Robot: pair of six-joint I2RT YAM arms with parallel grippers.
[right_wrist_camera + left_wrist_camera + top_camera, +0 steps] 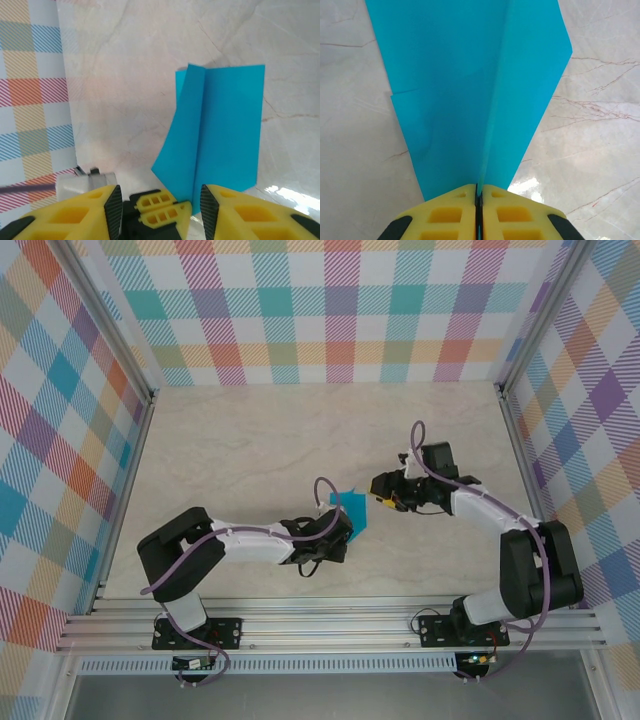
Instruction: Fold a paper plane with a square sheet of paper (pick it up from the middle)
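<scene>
Cream marble-veined table (250, 440) fills the middle of the top view, boxed in on the left, far and right sides by walls (330, 310) of pastel plaid. Two metal rails (330, 625) run across the near edge, where both arm bases are bolted.

From the left base, the left arm reaches right toward the table's centre. Its left gripper (338, 530) is pressed together on the narrow end of the paper plane (352, 508). In the left wrist view the yellow fingers (450, 215) meet in a thin seam at the left gripper (477, 190), and the teal-blue paper plane (470, 75) is pinched in that seam. From there it widens away from the fingers, with one straight crease along its length and a smaller flap edge showing on its left side.

The paper plane sits near the middle of the table, between the two grippers.

Just right of it is the right gripper (383, 485), its arm bending in from the right base. The right wrist view has the right gripper (160, 200) spread wide with nothing clamped, and the paper plane (225, 125) lies just beyond its yellow fingers (240, 215). Whether they touch the paper I cannot tell.
</scene>
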